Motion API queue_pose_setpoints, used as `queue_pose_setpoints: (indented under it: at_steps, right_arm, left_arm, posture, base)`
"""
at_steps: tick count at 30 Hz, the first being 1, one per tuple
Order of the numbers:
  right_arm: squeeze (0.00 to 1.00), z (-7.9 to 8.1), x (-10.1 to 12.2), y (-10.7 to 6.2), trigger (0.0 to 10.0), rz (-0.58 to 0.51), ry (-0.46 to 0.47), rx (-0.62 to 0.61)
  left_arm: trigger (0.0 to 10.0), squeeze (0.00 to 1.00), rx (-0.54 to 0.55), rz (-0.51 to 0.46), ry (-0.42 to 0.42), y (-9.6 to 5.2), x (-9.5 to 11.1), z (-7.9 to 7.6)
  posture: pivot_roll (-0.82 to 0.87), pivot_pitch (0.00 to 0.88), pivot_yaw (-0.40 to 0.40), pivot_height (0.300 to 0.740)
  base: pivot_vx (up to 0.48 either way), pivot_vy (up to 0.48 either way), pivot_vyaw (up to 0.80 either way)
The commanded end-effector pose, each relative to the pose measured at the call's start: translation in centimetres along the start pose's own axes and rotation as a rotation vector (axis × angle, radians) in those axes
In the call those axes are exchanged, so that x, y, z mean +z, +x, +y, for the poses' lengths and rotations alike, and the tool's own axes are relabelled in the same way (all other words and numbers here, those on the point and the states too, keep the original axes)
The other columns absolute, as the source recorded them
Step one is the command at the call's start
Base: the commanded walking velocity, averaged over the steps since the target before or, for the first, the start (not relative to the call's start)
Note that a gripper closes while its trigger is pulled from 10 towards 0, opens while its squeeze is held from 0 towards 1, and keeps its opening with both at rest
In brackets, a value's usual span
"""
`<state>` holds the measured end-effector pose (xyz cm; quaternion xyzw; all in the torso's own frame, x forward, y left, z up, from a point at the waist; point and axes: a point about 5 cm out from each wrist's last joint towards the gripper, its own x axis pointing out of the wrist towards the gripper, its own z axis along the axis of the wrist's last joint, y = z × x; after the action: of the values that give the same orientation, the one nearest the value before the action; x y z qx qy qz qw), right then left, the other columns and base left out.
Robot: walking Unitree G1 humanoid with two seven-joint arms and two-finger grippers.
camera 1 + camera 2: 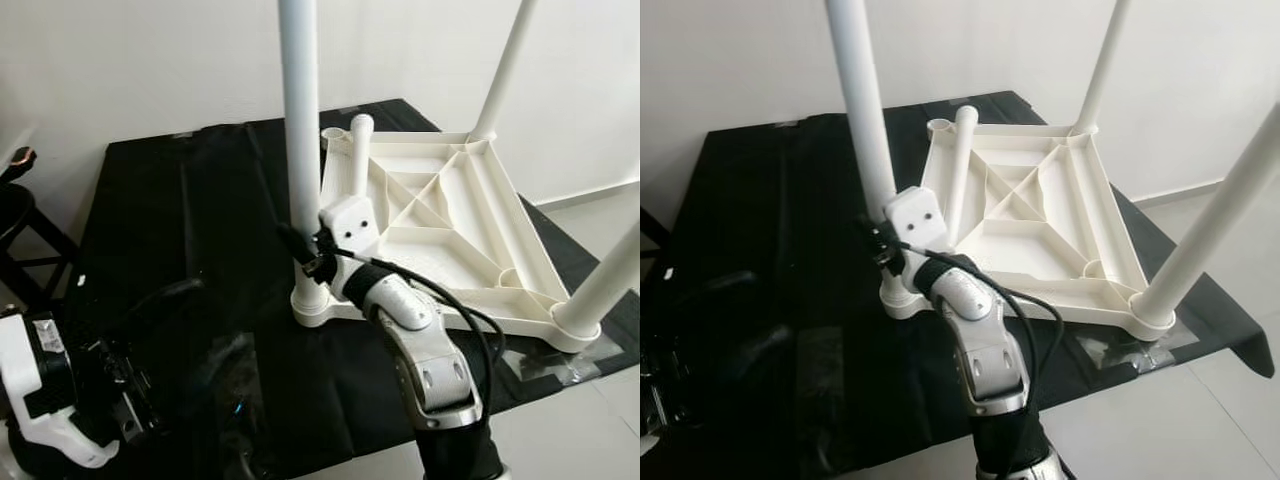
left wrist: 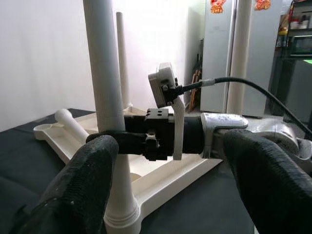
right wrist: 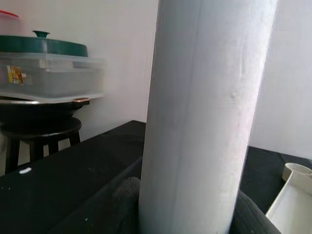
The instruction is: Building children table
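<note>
White plastic table top (image 1: pixel 450 230) lay upside down on a black mat (image 1: pixel 170 230). Its near leg (image 1: pixel 300 130) was clamped by the right gripper (image 1: pixel 312 255); if twisted askew, the socket might be strained.

I'm looking down at a black sheet (image 1: pixel 180 220) spread over a table above the pale tiled floor (image 1: pixel 600 420), its near corner held down with clear tape (image 1: pixel 1120 352). Lying on the sheet is the white tabletop (image 1: pixel 440 215), upside down (ribbed underside facing up), with three legs standing upright in its corner sockets. A fourth white leg (image 1: pixel 357 160) lies loose across the tabletop's underside.
</note>
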<state>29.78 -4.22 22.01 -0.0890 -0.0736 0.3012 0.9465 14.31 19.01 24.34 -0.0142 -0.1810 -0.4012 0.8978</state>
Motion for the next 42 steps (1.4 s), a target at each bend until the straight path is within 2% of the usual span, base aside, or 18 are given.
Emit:
queue_pose_setpoints:
  at_steps: [1,4,5,7,10,11,12,13,14,20,24,25,26,27,28,29,36,42]
  right_arm:
    - [1.00,-0.4,-1.4,0.0,10.0,0.124,0.020,-0.002]
    - [1.00,-0.6,-1.0,0.1,10.0,0.120,0.044,0.021]
    - [1.00,-1.2,0.1,0.6,10.0,0.066,0.047,0.102]
    - [1.00,-1.2,0.1,0.6,10.0,0.066,0.047,0.102]
    - [1.00,-2.8,3.0,1.1,10.0,-0.105,0.003,0.633]
    - [1.00,-2.8,3.0,1.1,10.0,-0.105,0.003,0.633]
    - [0.75,-3.2,2.8,1.2,10.0,-0.111,-0.021,0.750]
    - [0.75,-3.2,2.8,1.2,10.0,-0.111,-0.021,0.750]
    - [0.00,-3.6,2.4,1.7,10.0,-0.104,-0.039,0.811]
    - [0.00,-4.5,2.2,4.2,10.0,-0.075,-0.025,0.835]
    - [0.00,-4.5,2.4,4.8,10.0,-0.063,-0.006,0.873]
    - [0.00,-4.4,2.4,4.9,9.0,-0.049,0.013,0.920]
    - [0.00,-4.4,2.4,4.9,9.0,-0.049,0.013,0.920]
    - [0.00,-4.3,2.4,5.0,2.7,-0.044,0.025,0.947]
    - [0.00,-4.3,2.4,5.0,2.7,-0.044,0.025,0.947]
    - [0.00,-4.3,2.4,5.1,0.0,-0.038,0.044,0.963]
    - [0.00,-5.0,2.9,5.2,0.0,-0.071,0.058,1.000]
    - [0.00,-6.7,2.7,4.8,0.0,-0.116,0.053,0.935]
  left_arm:
    - [10.0,0.00,-0.013,0.021,-0.007,0.0,-0.2,-0.1]
    - [10.0,0.00,-0.012,0.020,-0.007,0.0,-0.2,0.0]
    - [10.0,0.00,-0.012,0.019,-0.005,0.0,-0.2,0.0]
    - [10.0,0.00,-0.012,0.019,-0.005,0.0,-0.2,0.0]
    - [10.0,0.00,-0.004,0.019,-0.007,-0.1,-0.3,-0.2]
    - [10.0,0.00,-0.004,0.019,-0.007,-0.1,-0.3,-0.2]
    - [10.0,0.00,-0.001,0.020,-0.013,-0.2,-0.3,-0.2]
    - [10.0,0.00,-0.001,0.020,-0.013,-0.2,-0.3,-0.2]
    - [10.0,0.00,-0.002,0.022,-0.018,-0.3,-0.3,-0.4]
    - [10.0,0.00,0.007,0.034,-0.016,-0.6,0.1,-0.6]
    - [10.0,0.00,0.015,0.046,-0.014,-0.9,0.4,-0.8]
    - [10.0,0.00,0.015,0.050,-0.016,-1.0,0.5,-1.0]
    - [10.0,0.00,0.015,0.050,-0.016,-1.0,0.5,-1.0]
    - [10.0,0.00,0.014,0.052,-0.019,-1.0,0.6,-1.1]
    - [10.0,0.00,0.014,0.052,-0.019,-1.0,0.6,-1.1]
    - [10.0,0.00,0.014,0.052,-0.020,-1.0,0.6,-1.2]
    - [10.0,0.00,0.016,0.054,-0.021,-1.0,0.6,-1.2]
    - [10.0,0.00,0.012,0.047,-0.019,-0.7,0.4,-1.0]
  posture:
    - [0.08,0.141,-0.015,0.740]
    - [0.08,0.141,-0.015,0.740]
    - [0.07,0.151,-0.019,0.740]
    - [0.07,0.151,-0.019,0.740]
    - [0.05,0.163,-0.032,0.740]
    - [0.05,0.163,-0.032,0.740]
    - [0.05,0.168,-0.021,0.740]
    - [0.05,0.168,-0.021,0.740]
    - [0.06,0.170,-0.022,0.740]
    - [0.10,0.188,-0.022,0.740]
    - [0.11,0.202,-0.018,0.740]
    - [0.12,0.210,-0.017,0.740]
    - [0.12,0.210,-0.017,0.740]
    - [0.12,0.213,-0.018,0.740]
    - [0.12,0.213,-0.018,0.740]
    - [0.12,0.213,-0.018,0.740]
    - [0.11,0.214,-0.023,0.740]
    - [0.10,0.193,-0.021,0.740]
  base:
    - [0.000,0.000,0.00]
    - [0.000,0.000,0.00]
    - [0.000,0.000,0.00]
    - [0.000,0.000,0.00]
    - [0.000,0.000,0.00]
    - [0.000,0.000,0.00]
    - [0.000,0.000,0.00]
    - [0.000,0.000,0.00]
    - [0.000,0.000,0.00]
    - [0.000,0.000,0.00]
    - [0.000,0.000,0.00]
    - [0.000,0.000,0.00]
    - [0.000,0.000,0.00]
    - [0.000,0.000,0.00]
    - [0.000,0.000,0.00]
    - [0.000,0.000,0.00]
    - [0.000,0.000,0.00]
    - [0.000,0.000,0.00]
